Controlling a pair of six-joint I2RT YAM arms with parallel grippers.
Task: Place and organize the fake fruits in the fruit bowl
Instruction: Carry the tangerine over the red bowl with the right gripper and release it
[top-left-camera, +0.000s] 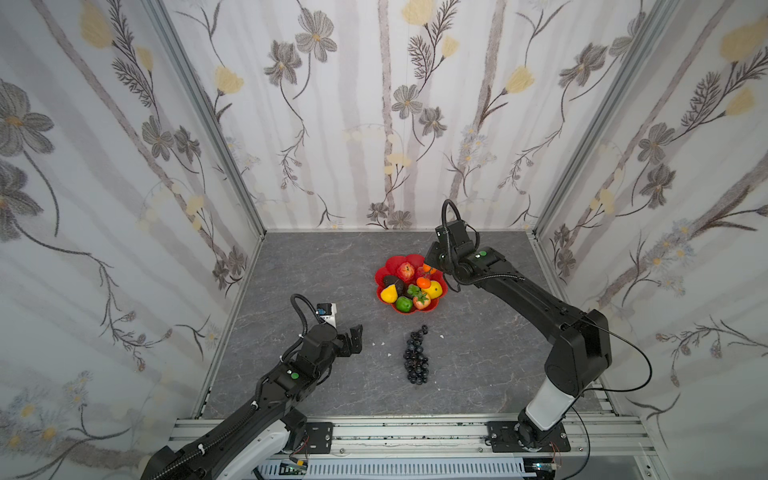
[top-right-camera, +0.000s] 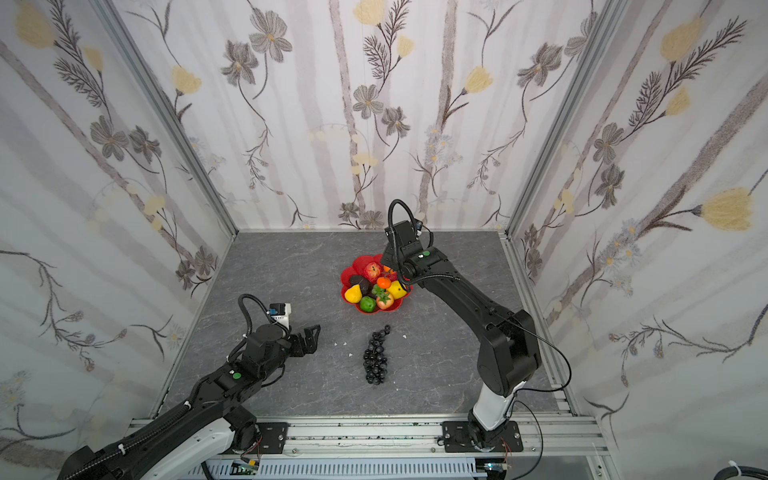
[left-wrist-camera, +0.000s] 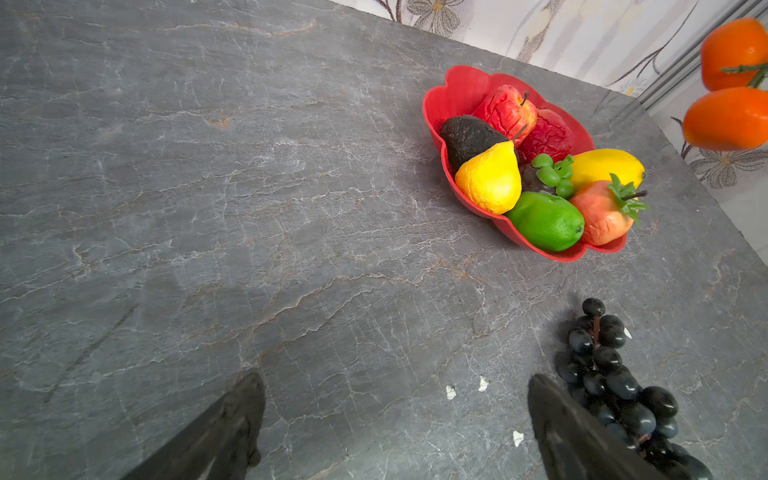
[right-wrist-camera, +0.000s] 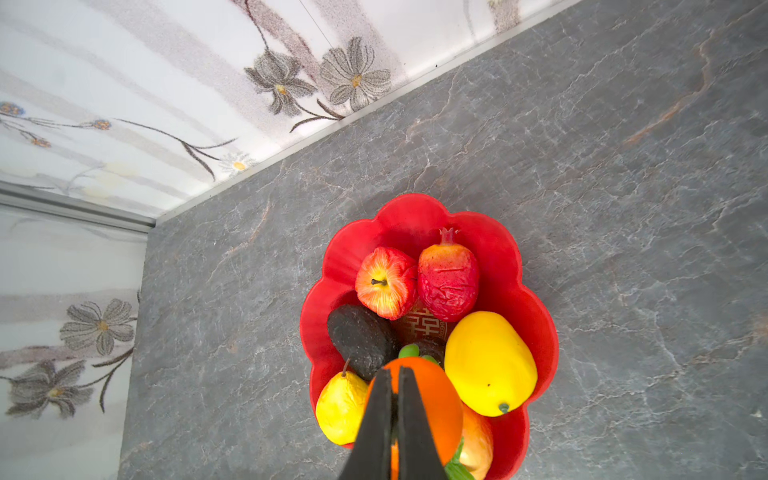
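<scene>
Flowered wallpaper closes in three sides of the booth, and the grey marbled tabletop (top-left-camera: 316, 266) fills the floor of it. Two black arms reach in from the near rail. The left claw (left-wrist-camera: 395, 415) hangs low over the bare stone with its jaws spread wide and nothing between them. It is near the grape bunch (top-left-camera: 417, 355) but not touching it. The right claw (right-wrist-camera: 395, 374) is pinched tight over the fruit bowl (right-wrist-camera: 411, 208), with a pair of orange fruits (left-wrist-camera: 727, 118) hanging at its tips, clear of the table.

The red scalloped bowl sits toward the back of the table. The black grapes lie stretched out on the stone in front of it, well outside the rim. Inside lie a yellow mango (right-wrist-camera: 488, 361), a pomegranate (right-wrist-camera: 448, 276), a red apple (right-wrist-camera: 384, 282), a dark avocado (right-wrist-camera: 361, 336), a yellow pear (left-wrist-camera: 490, 178) and a green lime (left-wrist-camera: 546, 220). A few white flecks (left-wrist-camera: 451, 391) dot the stone beside the grapes.
</scene>
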